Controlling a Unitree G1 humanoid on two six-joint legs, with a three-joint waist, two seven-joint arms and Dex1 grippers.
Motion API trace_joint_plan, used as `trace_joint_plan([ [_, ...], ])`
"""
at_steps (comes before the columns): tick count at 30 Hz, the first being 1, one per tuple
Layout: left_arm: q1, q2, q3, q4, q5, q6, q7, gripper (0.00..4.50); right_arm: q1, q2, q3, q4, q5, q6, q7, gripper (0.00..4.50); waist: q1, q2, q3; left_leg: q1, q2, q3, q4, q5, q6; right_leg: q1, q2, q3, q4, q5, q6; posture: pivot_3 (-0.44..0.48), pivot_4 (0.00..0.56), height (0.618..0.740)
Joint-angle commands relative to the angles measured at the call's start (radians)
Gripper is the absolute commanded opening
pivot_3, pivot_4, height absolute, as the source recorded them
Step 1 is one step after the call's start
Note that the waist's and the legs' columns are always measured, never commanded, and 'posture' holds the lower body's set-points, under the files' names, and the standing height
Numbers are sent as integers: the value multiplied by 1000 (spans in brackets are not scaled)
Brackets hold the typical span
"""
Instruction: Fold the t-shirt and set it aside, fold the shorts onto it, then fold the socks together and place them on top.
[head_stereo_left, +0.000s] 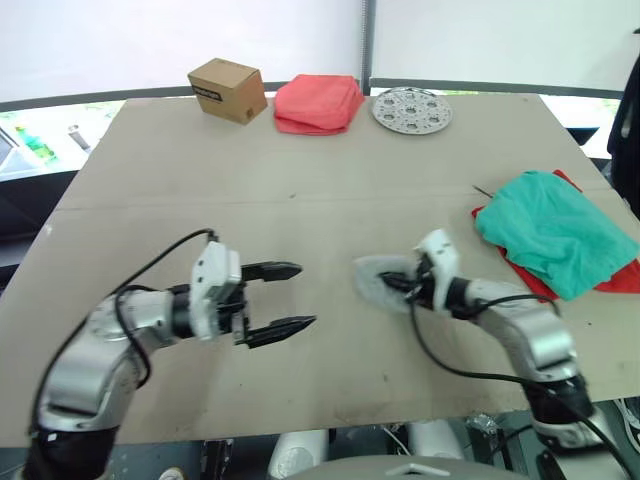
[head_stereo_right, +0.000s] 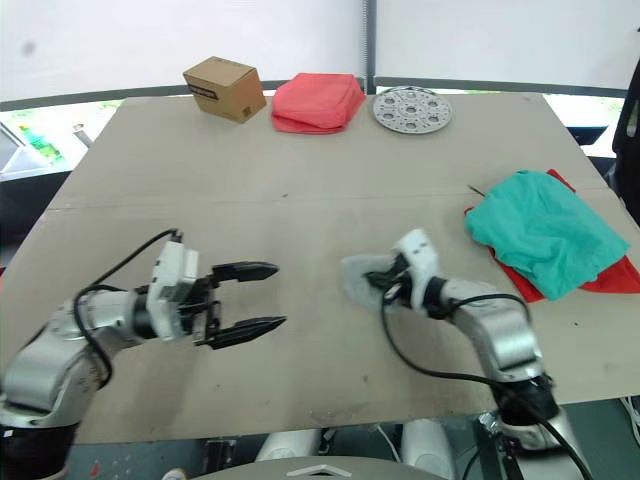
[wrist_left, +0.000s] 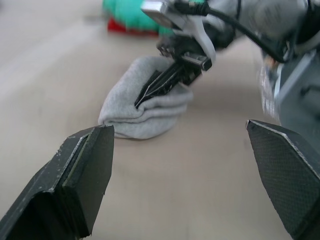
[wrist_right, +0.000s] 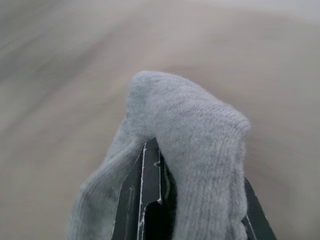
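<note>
We see the t-shirt (head_stereo_left: 622, 280) only as red strips at the right edge of the frame, the rest lying under the shorts (head_stereo_left: 560, 230). The right gripper (wrist_left: 150, 92) has its fingers buried in the folds of the socks (wrist_left: 145, 110), so we cannot tell how much fabric they pinch. In the right wrist view the table (wrist_right: 60, 75) is blurred to plain beige, and the grey sock draped over the fingers (wrist_right: 150, 195) covers their tips. In the left wrist view both fingers of the left gripper (wrist_left: 192, 142) run off the lower edge
</note>
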Motion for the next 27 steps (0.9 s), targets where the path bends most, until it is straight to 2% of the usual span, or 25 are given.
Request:
trace_joint_plan([
  [1,-124,-107,-89,44,21,-18,69,4500,-70,59,-301,-159,37,146,-234,10,-6,-1,-1,0,0,0,0,0,0,0,1,0,0,0,0,0,150,740],
  [4,-222,-231,-171,103,62,-37,127,4500,-196,79,-526,-107,-14,254,-435,10,-3,0,-1,1,-1,0,0,0,0,1,4,0,1,2,4,0,150,740],
  [6,-241,-269,-197,111,78,-45,143,4500,-258,77,-598,-43,-15,280,-491,10,-5,-1,-2,1,-2,0,0,0,0,1,5,1,0,2,4,0,150,740],
  [10,-275,-318,-231,129,101,-72,159,4500,-390,33,-664,235,-30,205,-561,10,-26,1,-1,2,-1,2,-3,0,0,0,6,3,1,2,4,0,150,740],
  [12,-284,-338,-243,126,108,-76,173,4500,-419,-20,-672,430,-23,128,-527,10,-29,3,-1,2,0,3,-3,0,0,0,6,3,1,2,4,0,150,740],
  [14,-290,-349,-249,122,116,-79,189,4500,-436,-60,-692,568,-19,73,-532,944,-29,3,-2,3,-1,5,-3,0,0,0,6,4,1,2,4,0,150,740],
  [15,-293,-352,-245,117,113,-74,199,4500,-440,-79,-688,606,-14,60,-529,1543,-28,3,-2,3,0,8,-3,0,0,1,6,4,1,2,4,0,150,740],
  [16,-295,-355,-240,109,109,-67,210,4500,-438,-97,-677,624,-12,55,-523,1784,-28,3,-2,3,0,9,-3,0,1,1,6,4,1,2,4,0,150,740],
  [17,-293,-357,-238,99,106,-62,223,4500,-432,-113,-668,627,-4,55,-513,2374,-28,3,-1,3,0,9,-3,0,1,1,6,4,1,2,4,0,150,740],
  [18,-289,-359,-236,90,103,-55,236,4500,-424,-126,-668,616,10,73,-506,2968,-28,3,-1,3,0,10,-3,0,1,1,6,5,1,2,4,0,150,740],
  [19,-287,-360,-236,84,96,-45,246,4500,-407,-138,-665,581,31,113,-490,3349,-28,3,-1,3,0,10,-3,0,1,1,6,5,1,2,4,0,150,740],
  [21,-300,-362,-230,79,77,-13,267,4500,-296,-206,-594,389,37,222,-456,4234,-22,4,-2,3,0,10,-3,0,1,1,6,5,1,2,4,0,150,740],
  [22,-306,-360,-229,80,71,-1,267,4500,-240,-236,-577,283,53,277,-439,4389,-18,5,-2,2,0,9,-2,0,1,1,6,3,1,2,4,0,150,740],
  [25,-323,-353,-221,99,55,31,267,4500,-156,-259,-626,74,105,409,-433,4389,-14,6,-2,0,0,6,-2,0,1,1,6,2,0,2,5,0,150,740],
  [27,-333,-350,-212,117,70,41,291,4500,-21,-314,-636,-90,107,436,-394,4389,-17,6,-2,1,0,3,-2,0,1,1,6,3,0,2,5,0,150,740],
])
